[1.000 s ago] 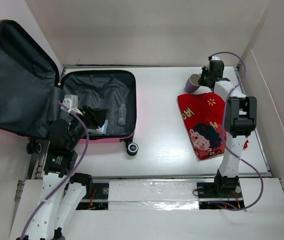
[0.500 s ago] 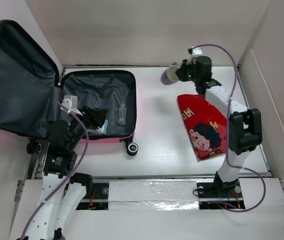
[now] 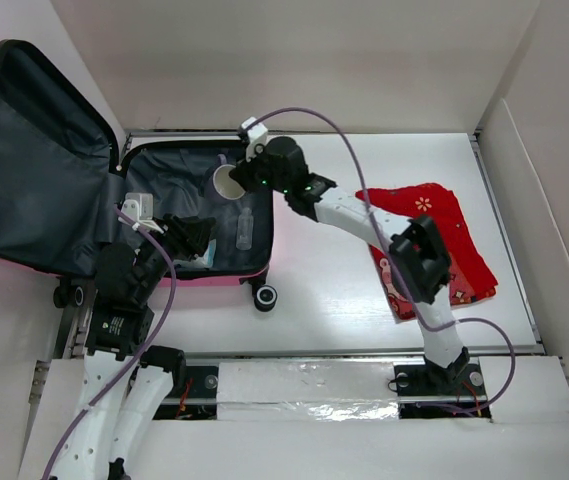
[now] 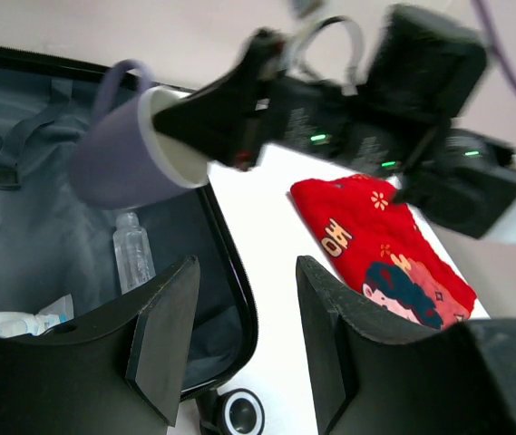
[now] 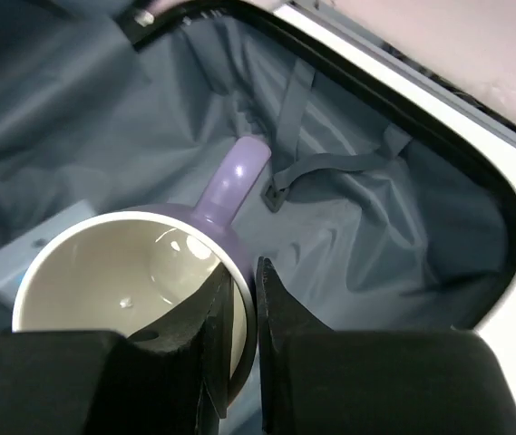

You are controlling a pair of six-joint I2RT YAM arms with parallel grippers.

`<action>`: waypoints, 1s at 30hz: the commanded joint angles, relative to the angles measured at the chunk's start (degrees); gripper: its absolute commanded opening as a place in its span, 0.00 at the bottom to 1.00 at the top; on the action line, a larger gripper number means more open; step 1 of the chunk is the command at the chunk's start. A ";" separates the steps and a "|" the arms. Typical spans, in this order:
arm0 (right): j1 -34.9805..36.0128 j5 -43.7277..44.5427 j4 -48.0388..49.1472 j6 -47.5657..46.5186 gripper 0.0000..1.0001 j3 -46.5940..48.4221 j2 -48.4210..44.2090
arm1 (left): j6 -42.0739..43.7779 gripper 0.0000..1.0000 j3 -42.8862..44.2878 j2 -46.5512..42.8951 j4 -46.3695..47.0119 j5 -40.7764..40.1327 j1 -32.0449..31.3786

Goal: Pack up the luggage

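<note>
Over luggage [image 3: 186,178], grey fabric lining: right gripper [image 5: 243,288] pinches glossy lilac mug [image 5: 117,276].

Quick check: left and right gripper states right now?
Left gripper: open, holding nothing.
Right gripper: closed on the rim of the purple mug.

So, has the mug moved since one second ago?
Yes. Held by the right claw, the mug went left across the table, from beside the red cloth to above the open luggage.
</note>
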 commanded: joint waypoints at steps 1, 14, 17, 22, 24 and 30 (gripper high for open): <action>2.12 7.81 2.73 -2.74 0.00 8.56 5.06 | 0.72 0.43 1.53 -0.75 1.88 0.12 -0.41; 11.53 27.43 -1.77 -18.91 0.04 26.26 23.98 | 0.90 0.43 1.61 -1.19 1.44 -0.06 -0.42; 12.67 27.61 0.43 -18.82 0.30 20.28 21.53 | 0.81 0.43 1.61 -1.02 1.52 0.03 -0.42; 13.29 24.98 3.25 -16.54 0.64 12.89 14.67 | 0.63 0.44 1.61 -0.93 1.61 -0.32 -0.42; 13.29 24.10 2.72 -15.49 0.66 11.22 11.00 | 0.72 0.44 1.79 -1.02 1.52 -0.93 -0.42; 9.70 16.29 3.77 -10.49 0.84 2.28 0.53 | 0.54 0.44 1.79 -1.02 1.61 -1.38 -0.42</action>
